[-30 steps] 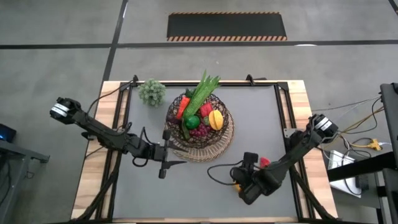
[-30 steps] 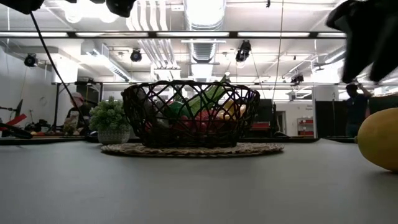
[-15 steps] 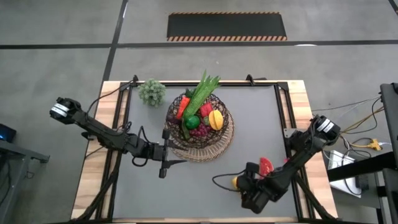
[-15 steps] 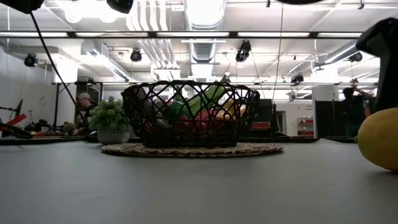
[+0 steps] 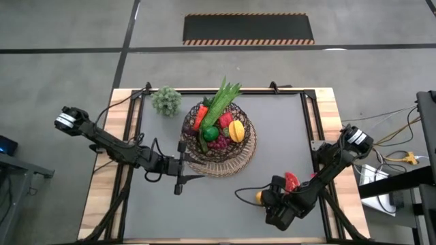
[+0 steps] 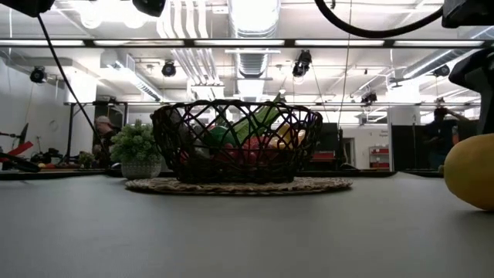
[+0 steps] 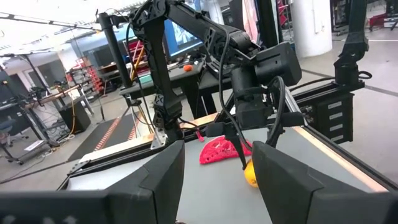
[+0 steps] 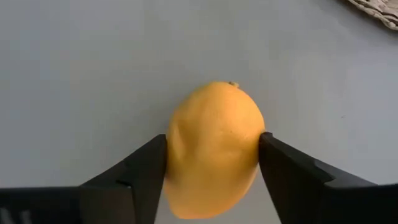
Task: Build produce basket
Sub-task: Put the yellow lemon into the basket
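My right fingers [image 8: 211,180] sit on either side of the mango [image 8: 214,149], touching its flanks, near the desk's [image 5: 272,129] front right corner. The mango lies on the grey top with its long axis running away from my wrist, the stem end pointing off ahead. From above, only a sliver of the mango [image 5: 259,197] shows beside the gripper [image 5: 272,204]; the rest is hidden under my wrist. The watermelon slice [image 5: 291,182] lies just beside it, partly covered by my forearm. Open grey desk stretches between here and the basket [image 5: 219,136], which stands at the centre, well apart, already piled with produce, its green leaves [image 5: 225,99] pointing to the far edge. In the low view the mango [image 6: 471,170] is cut off at the picture's edge. My left fingers [image 7: 214,180] are spread apart, empty, just by the basket's near-left rim. A bushy clump [image 5: 166,101] stands by the far-left edge.
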